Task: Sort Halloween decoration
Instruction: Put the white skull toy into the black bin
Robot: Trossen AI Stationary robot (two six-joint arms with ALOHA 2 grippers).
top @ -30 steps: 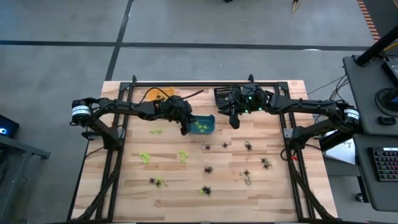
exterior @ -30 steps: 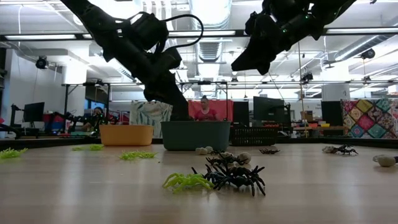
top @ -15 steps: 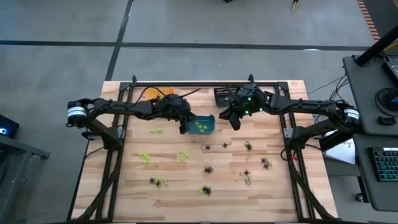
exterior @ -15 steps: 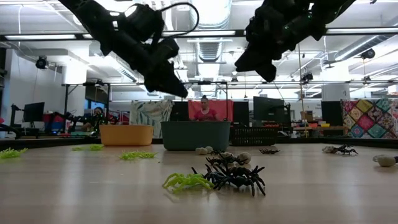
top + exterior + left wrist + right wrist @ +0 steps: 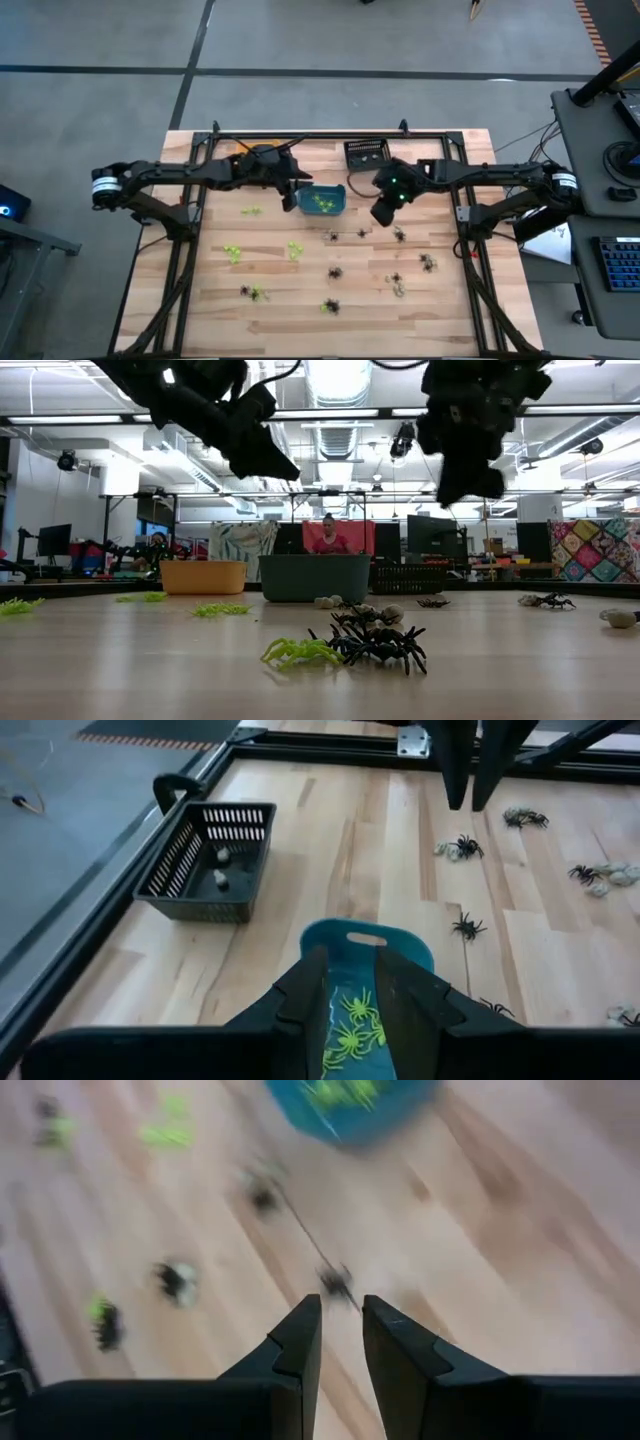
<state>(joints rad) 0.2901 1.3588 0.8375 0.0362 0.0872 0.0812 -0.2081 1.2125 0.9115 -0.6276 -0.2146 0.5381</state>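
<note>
Left arm: its left gripper (image 5: 290, 192) has risen higher over the teal bin (image 5: 325, 200) and now hangs above it, lifted off the wood. The fingers (image 5: 305, 1005) stand a narrow gap apart with nothing between them.
Right arm: its right gripper (image 5: 381, 212) has swung away from the black basket (image 5: 364, 153) at the far edge and out over the middle of the table, above a few dark spiders (image 5: 399, 235). Its fingers (image 5: 296, 1352) are a slit apart and empty.
What that means: by my reading each arm has just finished a drop and is heading for the next piece; the sorting is well short of done.
Teal bin: holds a cluster of lime-green spiders (image 5: 350, 1025).
Black basket: two small pale pieces (image 5: 218, 868) lie on its floor.
Orange bin (image 5: 202, 577): at the far edge, left of the teal one; I cannot see inside it.
Left on the table: the Halloween decoration (image 5: 334, 272) is scattered over the middle and toward the near edge, green spiders (image 5: 233, 253) more toward the left edge and dark ones more toward the right edge.
</note>
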